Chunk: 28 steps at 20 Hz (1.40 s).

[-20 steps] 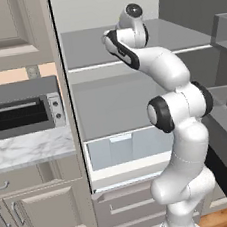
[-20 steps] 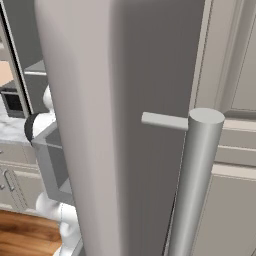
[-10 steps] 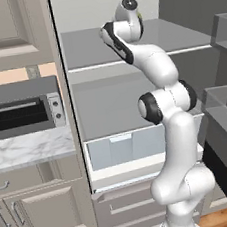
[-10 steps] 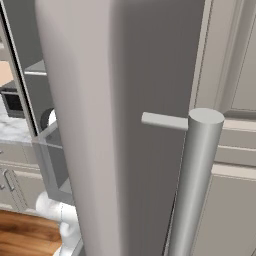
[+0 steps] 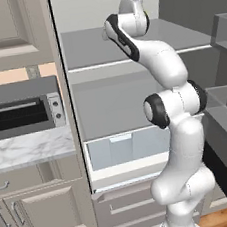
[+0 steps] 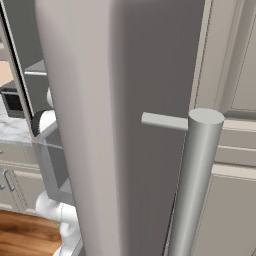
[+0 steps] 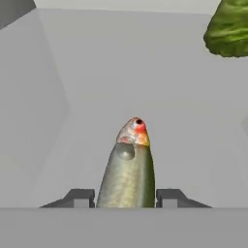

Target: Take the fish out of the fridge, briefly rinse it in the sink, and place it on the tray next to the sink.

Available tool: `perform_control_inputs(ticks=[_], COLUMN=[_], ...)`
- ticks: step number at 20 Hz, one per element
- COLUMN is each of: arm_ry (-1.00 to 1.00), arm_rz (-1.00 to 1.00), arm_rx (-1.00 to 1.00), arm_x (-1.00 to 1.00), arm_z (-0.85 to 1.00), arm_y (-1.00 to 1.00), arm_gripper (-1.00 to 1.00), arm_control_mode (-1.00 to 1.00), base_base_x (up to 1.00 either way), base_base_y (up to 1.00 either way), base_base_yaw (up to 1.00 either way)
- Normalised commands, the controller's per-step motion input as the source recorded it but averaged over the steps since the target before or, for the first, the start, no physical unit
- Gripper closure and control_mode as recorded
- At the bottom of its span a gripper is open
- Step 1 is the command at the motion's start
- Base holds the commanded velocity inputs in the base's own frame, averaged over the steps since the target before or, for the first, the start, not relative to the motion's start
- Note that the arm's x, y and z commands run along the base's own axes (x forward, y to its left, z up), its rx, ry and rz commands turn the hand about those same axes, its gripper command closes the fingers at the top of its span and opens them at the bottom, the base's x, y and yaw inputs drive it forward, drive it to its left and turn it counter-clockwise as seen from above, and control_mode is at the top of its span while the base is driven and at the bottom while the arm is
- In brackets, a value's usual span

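Inside, fridge [image 5: 127, 48] shelf, fish [image 7: 128, 169], wood floor [image 6: 25, 235]

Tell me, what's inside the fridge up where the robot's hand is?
A fish lies on the grey shelf between the gripper fingers, a leafy green vegetable beyond it. The fish's tail is hidden.

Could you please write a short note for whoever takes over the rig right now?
Claw: shut on the fish, one finger on each flank, head pointing away.
Fish: on the grey floor of a fridge shelf, with a leafy green vegetable farther back.
Fridge: open, arm reaching into the upper shelf.
Done: fish gripped.
Left: lift it out, rinse it in the sink, place it on the tray.
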Motion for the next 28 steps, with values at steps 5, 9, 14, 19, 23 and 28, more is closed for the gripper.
perform_control_inputs(ticks=[5,9,14,19,23,28], arm_ry=[-0.36,-0.26,-0.02,0.0,0.06,0.04], arm_rz=[0.01,0.0,0.0,0.0,0.0,0.1], arm_rx=[0.12,0.17,0.17,0.07,-0.01,-0.08], arm_x=[-1.0,-1.0,-1.0,-1.0,-1.0,-0.8], arm_z=[0.02,0.12,0.0,-0.24,-0.91,-0.8], arm_y=[-0.17,-0.19,-0.23,-0.11,0.0,0.2], arm_gripper=[1.0,1.0,1.0,1.0,1.0,1.0], arm_control_mode=[-1.0,-1.0,-1.0,-1.0,-1.0,1.0], base_base_x=[0.0,0.0,0.0,0.0,0.0,-0.2], base_base_y=[0.0,0.0,0.0,0.0,0.0,0.15], base_base_yaw=[0.0,0.0,0.0,0.0,0.0,0.12])
